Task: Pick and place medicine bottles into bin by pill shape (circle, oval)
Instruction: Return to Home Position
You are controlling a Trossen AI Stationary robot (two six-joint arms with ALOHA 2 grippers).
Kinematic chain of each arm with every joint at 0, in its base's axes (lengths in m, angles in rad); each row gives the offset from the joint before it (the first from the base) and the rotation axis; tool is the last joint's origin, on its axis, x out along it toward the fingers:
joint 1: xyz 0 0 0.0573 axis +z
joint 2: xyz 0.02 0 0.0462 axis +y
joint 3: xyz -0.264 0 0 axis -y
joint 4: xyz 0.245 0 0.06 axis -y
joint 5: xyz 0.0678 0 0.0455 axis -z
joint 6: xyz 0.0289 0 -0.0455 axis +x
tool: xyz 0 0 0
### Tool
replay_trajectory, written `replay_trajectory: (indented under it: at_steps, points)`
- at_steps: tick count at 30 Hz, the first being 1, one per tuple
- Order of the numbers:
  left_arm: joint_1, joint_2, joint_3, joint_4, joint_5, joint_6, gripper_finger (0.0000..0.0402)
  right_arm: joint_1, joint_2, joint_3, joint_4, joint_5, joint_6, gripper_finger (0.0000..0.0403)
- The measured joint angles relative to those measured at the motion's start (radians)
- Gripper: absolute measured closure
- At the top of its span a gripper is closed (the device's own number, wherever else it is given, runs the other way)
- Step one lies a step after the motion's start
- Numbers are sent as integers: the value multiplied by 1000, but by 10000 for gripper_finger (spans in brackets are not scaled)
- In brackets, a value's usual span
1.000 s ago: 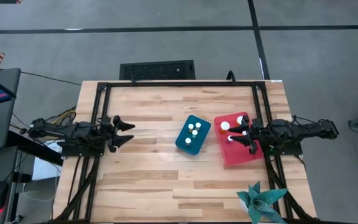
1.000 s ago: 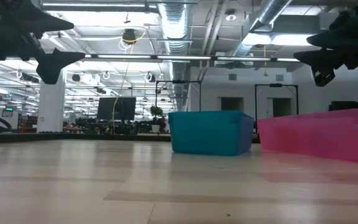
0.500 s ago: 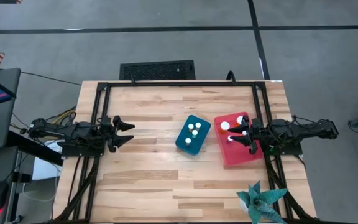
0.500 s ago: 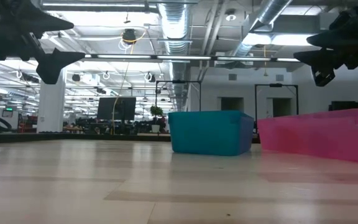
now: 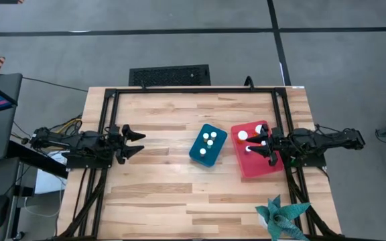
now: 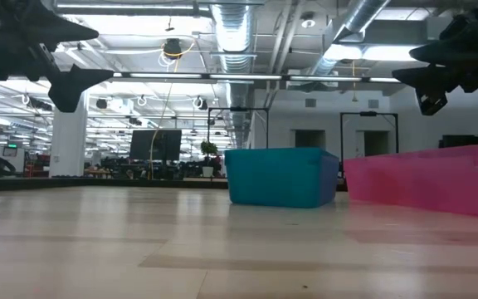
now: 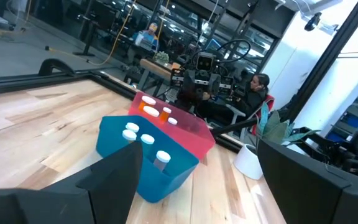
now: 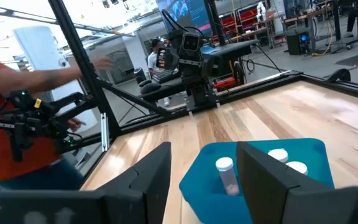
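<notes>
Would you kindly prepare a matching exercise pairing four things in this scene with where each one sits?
Things:
1 blue bin
2 red bin
3 left tool
4 paper plant

Places:
A beneath the right tool
B at a corner of the table
C mid-table
D open, over the left side of the wood

Pairs: 1-C, 2-A, 3-D, 4-B

I look straight down on the whole tabletop (image 5: 159, 194) from overhead, level across it into the room from surface height, and closer in from each wrist camera facing inward, all four views sharing the blue bin (image 5: 198, 157).
</notes>
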Motion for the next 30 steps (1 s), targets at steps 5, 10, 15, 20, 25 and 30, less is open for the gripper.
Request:
replay_trajectory:
  at_steps: [5,10,15,20,25,30]
  points:
    - [0,0,0,0,0,0,90,0,0,0,0,0,0,215]
    - [0,0,0,0,0,0,90,0,0,0,0,0,-1,217]
    - [0,0,-1,0,0,0,90,0,0,0,0,0,-2,214]
    - [0,0,-1,0,0,0,90,0,0,0,0,0,-2,215]
    - [0,0,-1,0,0,0,90,0,0,0,0,0,-2,218]
    - [0,0,-1,0,0,0,90,0,0,0,0,0,-1,214]
